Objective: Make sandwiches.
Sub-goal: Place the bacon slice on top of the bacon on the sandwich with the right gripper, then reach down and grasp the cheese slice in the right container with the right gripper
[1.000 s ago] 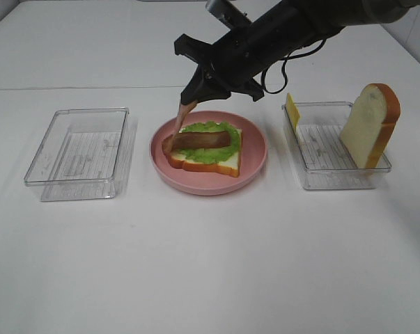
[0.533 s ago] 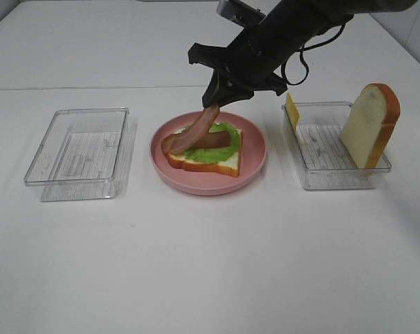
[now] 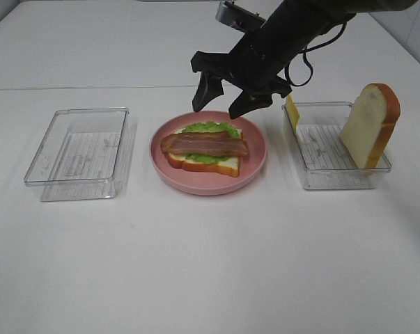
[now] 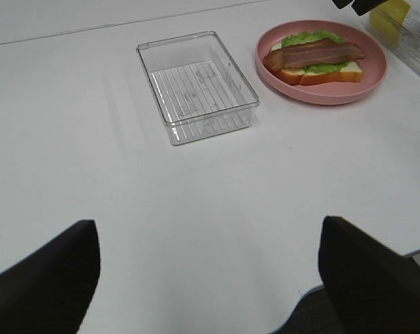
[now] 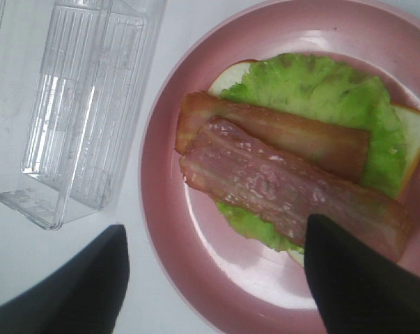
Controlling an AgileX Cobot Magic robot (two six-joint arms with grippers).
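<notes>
Exterior high view
- Sandwich (image 3: 204, 152): it is unfinished and is placed on the pink plate (image 3: 258, 163), near the middle of the tabletop (image 3: 196, 264), between its left and right edges.
- Layers: a white bread slice (image 3: 223, 165) is seen at the bottom, green lettuce (image 3: 211, 127) over it, and two bacon strips (image 3: 206, 144) lying side by side on top.
- Right gripper (image 3: 217, 110): it is held above the far rim of the plate. The jaws are spread wide and nothing is held between them. The sandwich is not touched.
- Left tray (image 3: 39, 167): clear plastic, toward the left edge.
- Right tray (image 3: 335, 182): clear, toward the right edge. A second bread slice (image 3: 368, 125) is leaned upright in it, and a yellow cheese piece (image 3: 292, 111) is stood at its far left corner.

Left wrist view
- Left gripper (image 4: 206, 278): the jaws are released and wide apart over bare tabletop, well apart from the left tray and the plate.

Right wrist view
- Fingers (image 5: 363, 285): both dark tips are seen apart, one over the plate beside the end of a bacon strip, the other outside the rim.
- Bacon: the two strips are overlapped slightly on the lettuce.
</notes>
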